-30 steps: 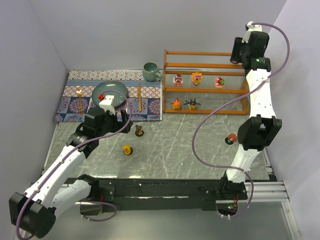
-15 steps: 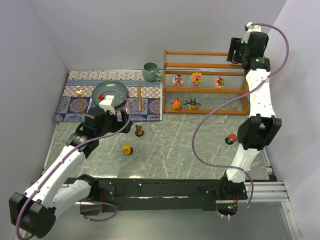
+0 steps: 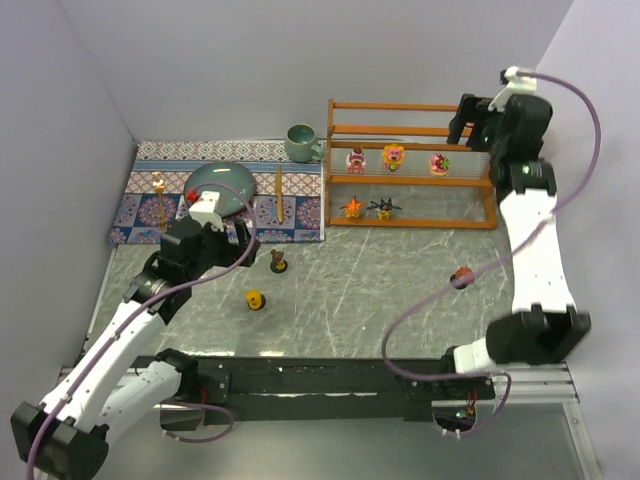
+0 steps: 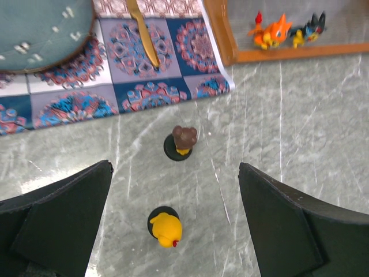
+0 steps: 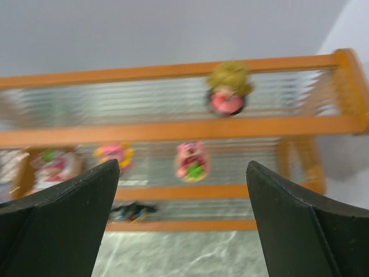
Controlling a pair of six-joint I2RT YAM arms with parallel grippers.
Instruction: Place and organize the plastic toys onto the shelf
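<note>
Grey marbled bench [image 3: 360, 290], with the shelf [image 3: 415, 181] at its far right side; both hands are wide and hold nothing.

On the upper tier of the shelf stands a blurred olive-headed figure [image 5: 229, 86]. The middle tier carries a pink bear [image 3: 355, 160], a yellow-maned figure [image 3: 394, 156] and a pink-and-green figure [image 3: 439, 164]. On the lowest tier an orange creature [image 3: 352, 207] and a dark creature [image 3: 384, 208] stand side by side. On the bench are a brown toy [image 4: 183, 140], a yellow toy [image 4: 165, 228] nearer to the arms, and a red toy [image 3: 461, 278] well apart at the right. The left hand [image 4: 174, 173] hangs above the brown and yellow toys, its fingers far apart. The right hand [image 5: 183, 167] faces the shelf front, its fingers equally wide.
</note>
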